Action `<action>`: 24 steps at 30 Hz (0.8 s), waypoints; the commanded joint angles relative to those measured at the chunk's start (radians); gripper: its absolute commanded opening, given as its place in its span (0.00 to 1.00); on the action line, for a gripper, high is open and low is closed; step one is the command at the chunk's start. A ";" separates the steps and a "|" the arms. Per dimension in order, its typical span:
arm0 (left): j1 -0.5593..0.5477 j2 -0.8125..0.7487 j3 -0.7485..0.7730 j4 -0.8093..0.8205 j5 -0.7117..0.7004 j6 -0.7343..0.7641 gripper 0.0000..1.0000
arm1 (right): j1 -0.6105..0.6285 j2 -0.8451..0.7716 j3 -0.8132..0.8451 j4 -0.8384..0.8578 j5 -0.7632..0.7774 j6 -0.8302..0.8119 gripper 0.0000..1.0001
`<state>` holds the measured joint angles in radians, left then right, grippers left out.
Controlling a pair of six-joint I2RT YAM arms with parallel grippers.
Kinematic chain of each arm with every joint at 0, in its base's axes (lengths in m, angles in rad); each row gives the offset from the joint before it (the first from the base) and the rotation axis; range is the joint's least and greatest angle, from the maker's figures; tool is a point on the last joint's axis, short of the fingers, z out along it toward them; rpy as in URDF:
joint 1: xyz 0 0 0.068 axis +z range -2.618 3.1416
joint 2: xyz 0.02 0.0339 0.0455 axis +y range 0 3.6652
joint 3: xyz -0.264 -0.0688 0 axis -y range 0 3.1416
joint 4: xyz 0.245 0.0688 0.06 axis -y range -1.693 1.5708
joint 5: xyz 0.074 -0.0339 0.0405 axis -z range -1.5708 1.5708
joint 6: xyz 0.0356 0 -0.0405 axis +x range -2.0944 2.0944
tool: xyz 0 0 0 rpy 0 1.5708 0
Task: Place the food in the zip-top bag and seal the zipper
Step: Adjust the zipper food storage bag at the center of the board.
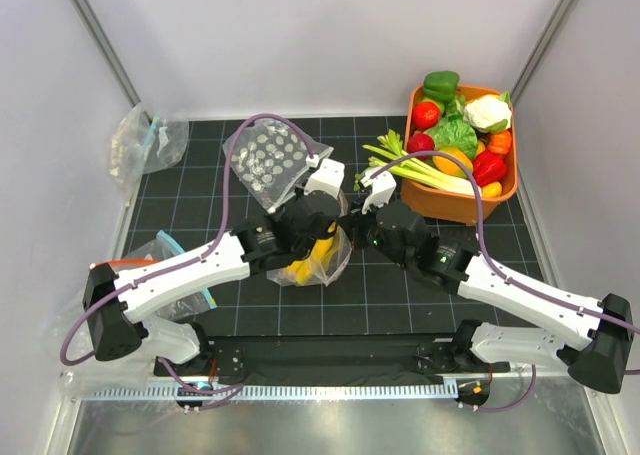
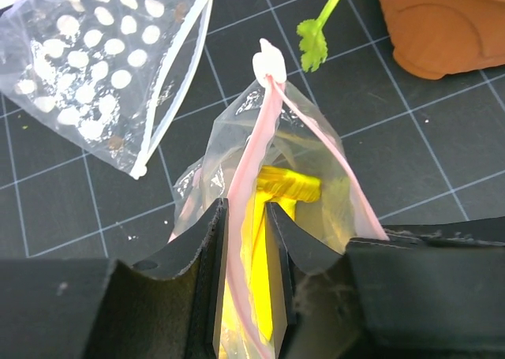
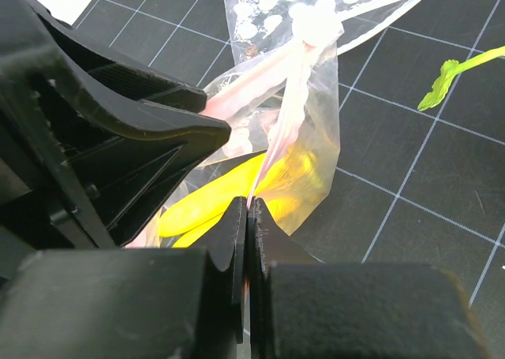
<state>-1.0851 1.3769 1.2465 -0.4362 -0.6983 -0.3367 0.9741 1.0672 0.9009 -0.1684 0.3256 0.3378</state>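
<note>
Black gridded matting point(image 1: 400, 295) covers the table between plain white walls, and an orange basin point(image 1: 455, 210) sits at the far right corner. Out in the middle, between the two arms, the zip-top bag point(image 2: 316, 162) stands up off the mat, clear plastic with a pale pink zipper point(image 2: 256, 138) along its mouth. The yellow banana bunch point(image 2: 288, 184) is inside it, showing through the plastic.

The left gripper point(image 2: 246, 241) has its jaws drawn in narrow, one on each side of one pink lip, not yet holding that strip. The right gripper point(image 3: 247, 217) is pressed tight, the other pink lip running straight into the seam between its fingers. Both strips meet at a whitish end tab at the top and spread apart below it, so the mouth gapes and the zipper is not sealed.

Just beyond the held bag, a second bag with white dots point(image 2: 87, 51) lies flat on the mat, touched by neither arm. A leafy green celery tip point(image 2: 313, 43) pokes out past the basin onto the mat near it.

In the basin I can see the small red round fruit point(image 1: 427, 113) and the lettuce point(image 1: 455, 135), beside a white cauliflower point(image 1: 487, 110) and a green pepper point(image 1: 440, 80). Two plain clear bags point(image 1: 150, 140) lie off to the left, one of them under the left arm.
</note>
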 commanded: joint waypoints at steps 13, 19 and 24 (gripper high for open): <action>-0.004 -0.012 0.047 -0.096 0.040 -0.079 0.37 | 0.003 -0.015 0.018 0.032 0.016 -0.016 0.01; -0.004 -0.009 0.050 -0.127 0.037 -0.090 0.33 | 0.005 -0.013 0.016 0.032 0.020 -0.017 0.01; -0.003 -0.009 0.053 -0.144 0.072 -0.105 0.18 | 0.002 -0.016 0.016 0.032 0.024 -0.014 0.01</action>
<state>-1.0855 1.3792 1.2594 -0.5564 -0.6518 -0.4194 0.9741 1.0672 0.9009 -0.1696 0.3298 0.3347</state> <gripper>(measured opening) 0.207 0.041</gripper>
